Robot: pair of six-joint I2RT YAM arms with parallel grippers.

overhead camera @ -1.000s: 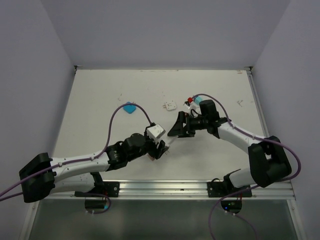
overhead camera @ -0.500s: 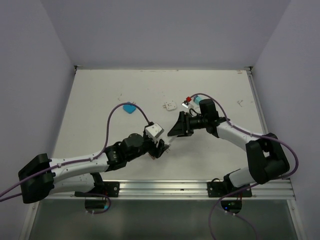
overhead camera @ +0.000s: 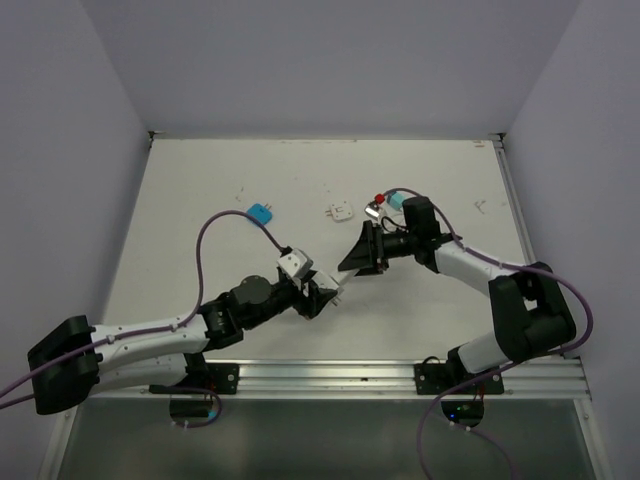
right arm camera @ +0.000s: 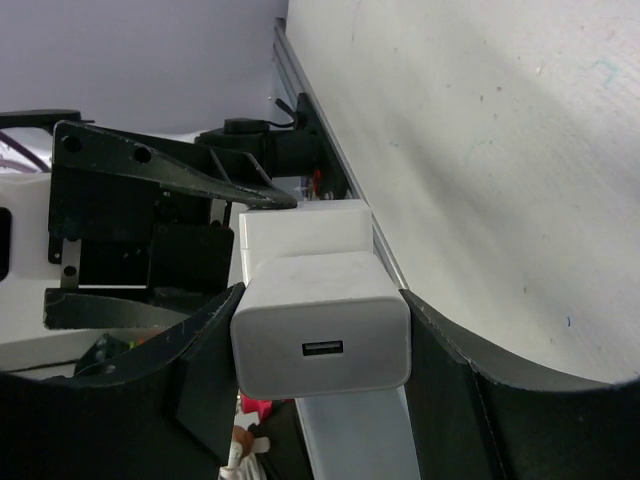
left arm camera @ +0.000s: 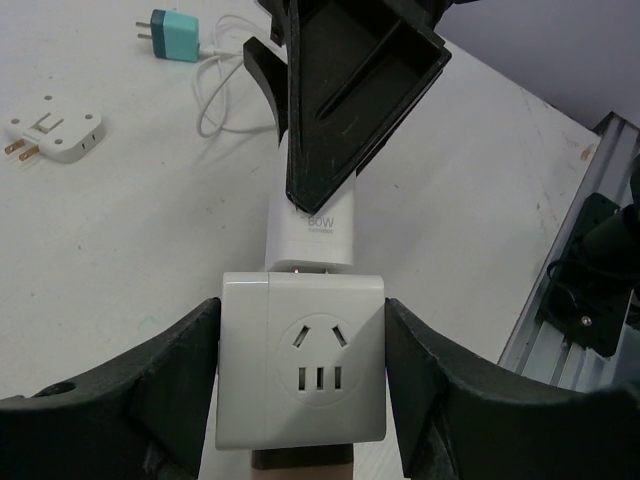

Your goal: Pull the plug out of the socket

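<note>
The socket (left arm camera: 300,365), a white cube with dark slots on its face, sits between my left gripper's (left arm camera: 302,320) black fingers, which are shut on its two sides. The plug (left arm camera: 312,228), a white charger block, sticks out of the socket's far face. A thin gap with a bit of prong shows between them. My right gripper (right arm camera: 322,300) is shut on the plug (right arm camera: 320,335), whose USB port faces that camera, with the socket (right arm camera: 300,228) behind it. In the top view both grippers, left (overhead camera: 322,296) and right (overhead camera: 352,268), meet above the table's middle front.
A flat white adapter (overhead camera: 340,211) with prongs lies on the table (overhead camera: 200,180), also in the left wrist view (left arm camera: 55,137). A teal charger (left arm camera: 172,35) with a white cable lies beyond it. A blue object (overhead camera: 262,211) lies left. A metal rail (overhead camera: 330,375) runs along the near edge.
My left arm has risen a little with the socket, its purple cable swinging left. My right gripper has stayed near its place, now shut on the plug.
</note>
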